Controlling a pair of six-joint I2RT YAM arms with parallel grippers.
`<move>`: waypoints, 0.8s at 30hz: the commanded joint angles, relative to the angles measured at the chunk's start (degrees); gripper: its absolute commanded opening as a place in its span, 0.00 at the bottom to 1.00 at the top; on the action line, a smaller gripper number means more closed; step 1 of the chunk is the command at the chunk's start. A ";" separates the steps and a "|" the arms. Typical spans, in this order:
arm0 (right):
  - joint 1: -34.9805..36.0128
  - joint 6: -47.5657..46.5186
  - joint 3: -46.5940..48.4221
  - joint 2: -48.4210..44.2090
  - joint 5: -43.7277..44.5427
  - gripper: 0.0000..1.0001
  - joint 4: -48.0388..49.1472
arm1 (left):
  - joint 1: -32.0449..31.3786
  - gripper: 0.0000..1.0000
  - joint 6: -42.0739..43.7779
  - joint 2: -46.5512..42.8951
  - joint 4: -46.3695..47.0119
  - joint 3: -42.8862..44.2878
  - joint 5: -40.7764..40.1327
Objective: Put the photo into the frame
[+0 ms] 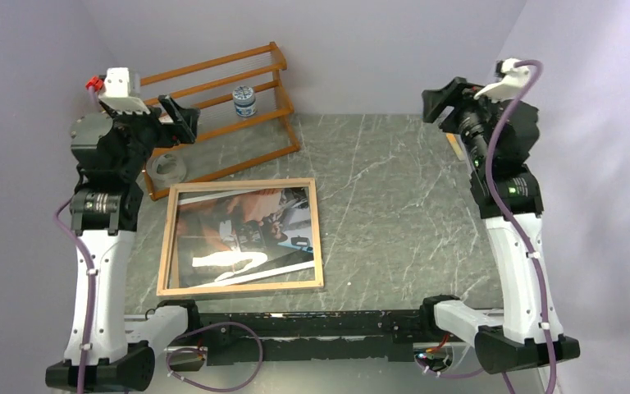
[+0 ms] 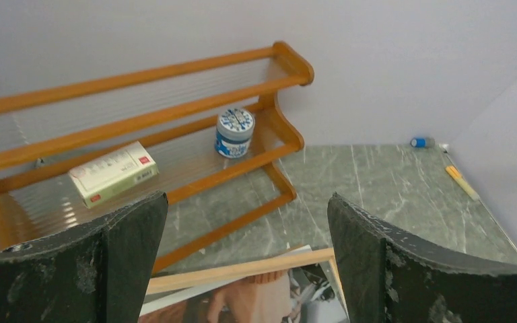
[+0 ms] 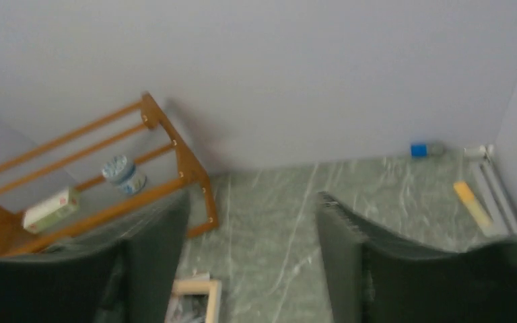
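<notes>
Over the far left of the counter (image 1: 394, 213) my left gripper (image 2: 246, 202) hangs wide and holds nothing. My right gripper (image 3: 252, 202), raised over the far right, is less wide but just as empty. Nearer than the left gripper lies the frame (image 1: 242, 286), flat on the counter with its pale wood rim up, well apart from both grippers. The photo (image 1: 246, 230) shows inside that rim but askew: its white margin slants across the near right corner instead of running along the rim.

I judge the task to be at the seating step, with the print laid in roughly but not squared up. The next move calls for one gripper to come down and steady the rim while the other nudges the print round until its edges meet the rim. The sheet looks thin and slick, so a light push seems wiser than a pinch.

Only the top view gives the whole frame and the slant. My left wrist view shows just the frame's far corner, where a white strip of the photo seems to poke past the wood, which the top view does not settle. It also shows the rack (image 2: 141, 121) holding a jar (image 2: 234, 132) and a small box (image 2: 113, 173); the box does not show from above.
</notes>
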 commanded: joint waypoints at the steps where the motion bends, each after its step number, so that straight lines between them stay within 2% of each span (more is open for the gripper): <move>1: -0.31 1.52 -3.14 -0.21 -2.21 0.85 -0.77 | -0.14 0.94 -3.54 1.59 5.41 -1.83 3.93; 5: -0.31 1.66 -7.40 1.87 -6.87 0.99 0.14 | -0.11 0.94 -4.68 3.66 6.30 -3.55 6.12; 12: 1.48 0.46 -10.08 12.64 -16.80 0.99 -1.98 | -0.14 0.94 -6.96 4.95 6.10 -8.27 6.84; 18: 15.03 -5.40 -5.94 25.47 -11.98 0.99 -1.73 | -0.16 0.94 -7.31 6.55 -2.16 -10.36 3.04; 24: 26.25 -12.39 2.06 39.38 -5.30 0.91 -1.67 | -0.14 0.92 -8.33 8.44 -10.98 -12.76 -4.17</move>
